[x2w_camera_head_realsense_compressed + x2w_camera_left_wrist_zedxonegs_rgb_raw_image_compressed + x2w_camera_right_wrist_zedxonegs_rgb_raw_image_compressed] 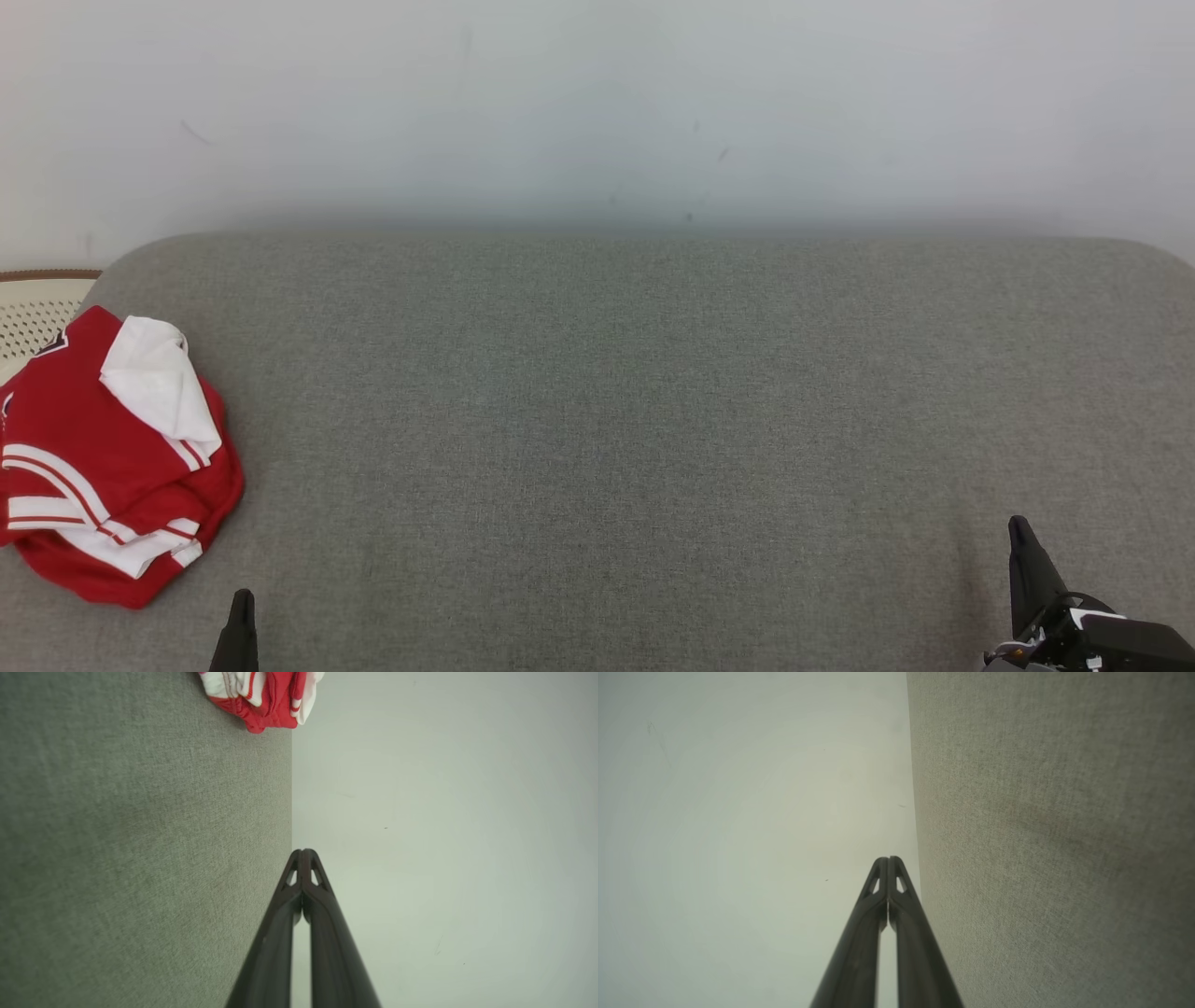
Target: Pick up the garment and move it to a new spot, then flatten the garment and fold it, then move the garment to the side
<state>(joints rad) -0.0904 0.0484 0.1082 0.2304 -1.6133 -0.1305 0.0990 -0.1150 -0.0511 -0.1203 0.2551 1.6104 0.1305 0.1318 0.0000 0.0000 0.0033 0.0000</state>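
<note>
Once through each view, head first.

Head view. Found garment (112, 457) bunched in a red heap with white stripes at far left of grey cushion (607, 420), a white flap lying on top, left side cut by the frame edge. Noted a pale woven item (33, 313) with brown rim just behind the heap, partly hidden by it. Logged pale wall (597, 93) beyond the cushion's far edge. Saw left gripper (241, 635) as a single dark fingertip at bottom edge, near the heap's lower right but apart from it; could not tell its opening from this angle. Saw right gripper (1022, 546) at lower right, well apart from the garment, one dark finger pointing up-frame above a black-and-white wrist body; opening likewise not readable here.

Left wrist view. Read left gripper (303, 851) as closed: both fingers pressed together at the tips, only a thin slit lower down, nothing held. Placed the tips on the line between cushion (140, 835) and wall (444, 812) in frame. Spotted garment (266, 700) at top edge, resting on the cushion, well ahead of the fingertips and untouched.

Right wrist view. Read right gripper (888, 859) as closed as well, tips meeting, empty. Found cushion (1055, 835) on frame right, wall (738, 812) on frame left, with fingertips just on the wall side of the boundary.
</note>
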